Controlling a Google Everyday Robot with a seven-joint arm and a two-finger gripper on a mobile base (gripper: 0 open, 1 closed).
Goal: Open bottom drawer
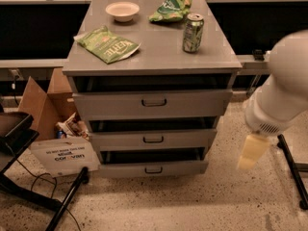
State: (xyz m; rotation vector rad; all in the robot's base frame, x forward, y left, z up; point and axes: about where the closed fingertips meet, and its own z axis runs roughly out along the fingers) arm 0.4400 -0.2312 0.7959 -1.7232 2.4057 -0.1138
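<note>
In front of bottom drawer (153, 168): bare floor (163, 206), free for approach. Left of it: cardboard box (41, 105), white sign (65, 155), black stand leg (67, 201). Right of it: gripper (248, 157), well apart, beside black frame leg (292, 170).

Hand (252, 152) low at right, apart from the bottom drawer (126, 170) of the grey cabinet (159, 49)

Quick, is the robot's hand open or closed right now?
Pale yellowish gripper: cannot tell if open or shut; it hangs right of the slim grey metal bottom drawer, not touching it.
</note>
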